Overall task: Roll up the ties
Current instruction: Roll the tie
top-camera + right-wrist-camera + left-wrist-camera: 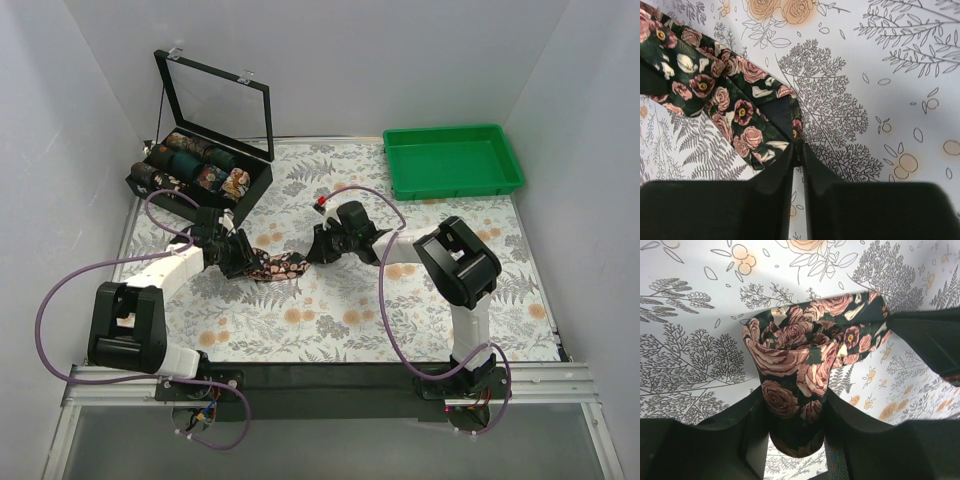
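Observation:
A dark tie with pink roses (280, 266) lies between my two grippers at mid-table. My left gripper (240, 258) is shut on its rolled end; the left wrist view shows the roll (795, 370) squeezed between the black fingers (740, 425). My right gripper (322, 246) is shut on the tie's other end; the right wrist view shows the flat strip (730, 100) running up-left from the pinched tip (797, 142). Several rolled ties (195, 165) sit in the black box.
A black box with an open clear lid (215, 100) stands at the back left. A green tray (452, 160) stands at the back right. The floral table covering (330, 310) spreads under everything. White walls close in on three sides.

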Robot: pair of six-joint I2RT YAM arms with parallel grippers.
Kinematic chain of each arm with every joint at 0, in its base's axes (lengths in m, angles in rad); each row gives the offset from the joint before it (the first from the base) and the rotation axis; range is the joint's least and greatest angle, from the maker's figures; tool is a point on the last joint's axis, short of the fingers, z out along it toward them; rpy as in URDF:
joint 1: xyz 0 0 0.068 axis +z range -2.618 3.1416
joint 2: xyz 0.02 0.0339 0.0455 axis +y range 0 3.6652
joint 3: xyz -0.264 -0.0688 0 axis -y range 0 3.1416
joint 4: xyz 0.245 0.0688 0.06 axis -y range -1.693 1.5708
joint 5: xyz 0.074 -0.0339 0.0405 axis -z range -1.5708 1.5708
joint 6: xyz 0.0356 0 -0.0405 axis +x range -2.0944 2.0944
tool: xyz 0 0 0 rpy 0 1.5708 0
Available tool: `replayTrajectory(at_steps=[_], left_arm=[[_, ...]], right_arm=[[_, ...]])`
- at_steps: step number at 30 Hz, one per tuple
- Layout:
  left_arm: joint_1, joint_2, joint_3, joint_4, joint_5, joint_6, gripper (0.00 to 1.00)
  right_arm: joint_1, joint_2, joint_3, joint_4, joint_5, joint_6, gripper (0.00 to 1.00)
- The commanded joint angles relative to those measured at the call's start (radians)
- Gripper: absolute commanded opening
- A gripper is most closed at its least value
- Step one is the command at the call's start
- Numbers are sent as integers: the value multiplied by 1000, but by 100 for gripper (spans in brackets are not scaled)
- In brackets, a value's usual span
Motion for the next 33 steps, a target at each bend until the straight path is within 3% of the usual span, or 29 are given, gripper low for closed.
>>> replayTrajectory(at_steps=[1, 6, 21, 26, 30, 33], left_arm=[[-3, -64, -12, 22, -64, -30, 32], [-3, -69, -4, 17, -104, -27, 33], [-65, -43, 52, -86, -272, 91, 34], [-154, 5, 95, -130, -422, 82, 34], [-225, 37, 141, -176, -537, 68, 35], [-269, 60, 190, -233, -671, 53, 36]], right_arm=[[8, -26, -78, -21, -3, 38, 12], [7, -51, -146, -20, 11, 61, 2], [-1, -103, -155, -21, 20, 35, 3], [-9, -181, -177, -24, 31, 35, 20], [-27, -277, -226, -40, 78, 21, 46], [-42, -359, -261, -73, 127, -8, 57]])
